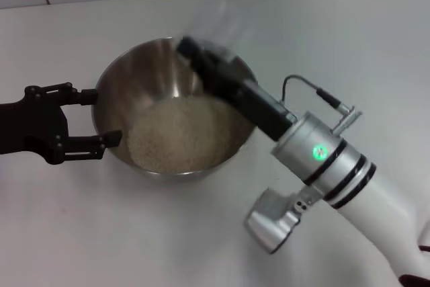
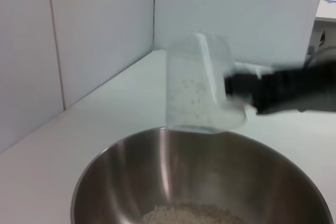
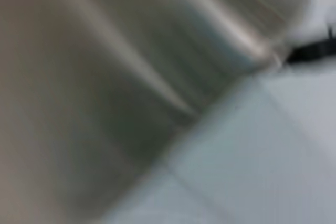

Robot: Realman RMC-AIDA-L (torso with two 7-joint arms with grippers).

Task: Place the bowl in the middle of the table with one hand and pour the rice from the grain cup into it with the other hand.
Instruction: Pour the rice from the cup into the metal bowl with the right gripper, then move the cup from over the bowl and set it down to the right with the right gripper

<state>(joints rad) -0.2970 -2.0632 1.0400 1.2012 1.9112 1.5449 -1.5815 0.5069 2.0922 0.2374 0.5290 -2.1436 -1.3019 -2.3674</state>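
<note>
My right gripper (image 1: 195, 55) pinches the upended grain cup (image 2: 202, 85) at the steel bowl's (image 1: 111, 89) twelve o'clock, dumping rice (image 1: 178, 132); my spread left gripper (image 1: 97, 117) flanks nine o'clock.

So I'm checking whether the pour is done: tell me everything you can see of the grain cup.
The grain cup is small, clear plastic with rounded-square sides. The right gripper holds it upended above the far rim of the bowl, mouth down and not touching it. A few grains of rice still cling inside; the rest looks poured out. In the head view it is only a faint blur.
</note>
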